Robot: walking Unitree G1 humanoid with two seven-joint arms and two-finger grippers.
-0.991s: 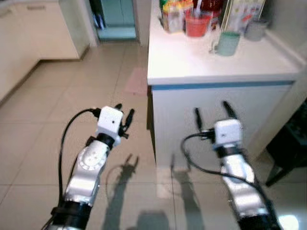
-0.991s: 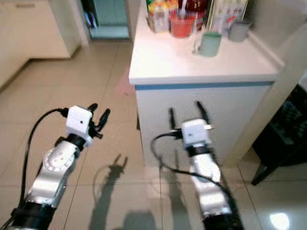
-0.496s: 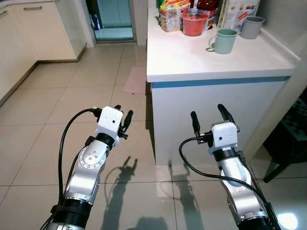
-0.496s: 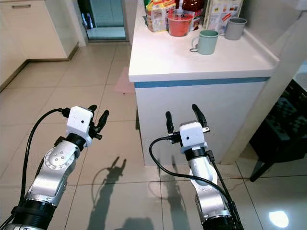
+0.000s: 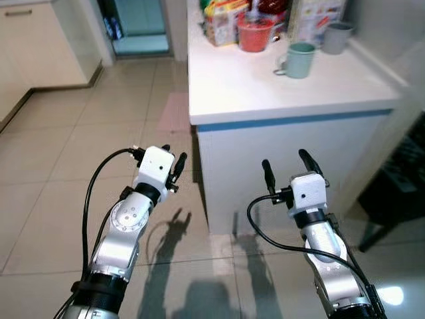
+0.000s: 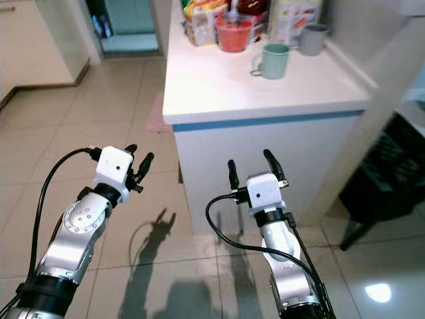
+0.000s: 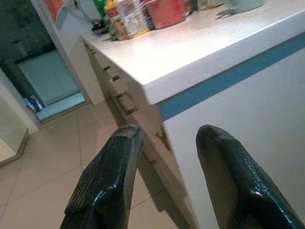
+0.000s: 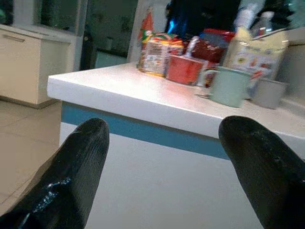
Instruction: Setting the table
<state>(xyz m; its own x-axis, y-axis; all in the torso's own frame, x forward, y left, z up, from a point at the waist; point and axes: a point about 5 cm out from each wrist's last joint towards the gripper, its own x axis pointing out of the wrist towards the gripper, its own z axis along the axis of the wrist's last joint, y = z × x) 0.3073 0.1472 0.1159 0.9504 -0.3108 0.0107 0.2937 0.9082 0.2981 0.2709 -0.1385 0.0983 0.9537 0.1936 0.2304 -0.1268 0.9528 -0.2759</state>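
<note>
You are facing a tiled floor [image 5: 60, 166] with a white tabletop [image 5: 265, 83] edged in blue ahead and to your right. At its far end stand a green mug [image 5: 297, 58], a grey cup [image 5: 335, 36], a red container [image 5: 254, 33] and packaged goods [image 5: 219, 20], all grouped close together. Your right end effector [image 5: 287, 169] is raised slightly above the tabletop's height, short of its front edge, fingers spread apart and grasping nothing. Your left end effector [image 5: 174, 159] hangs over the floor beside the tabletop's corner, fingers released with a narrower gap, also empty.
</note>
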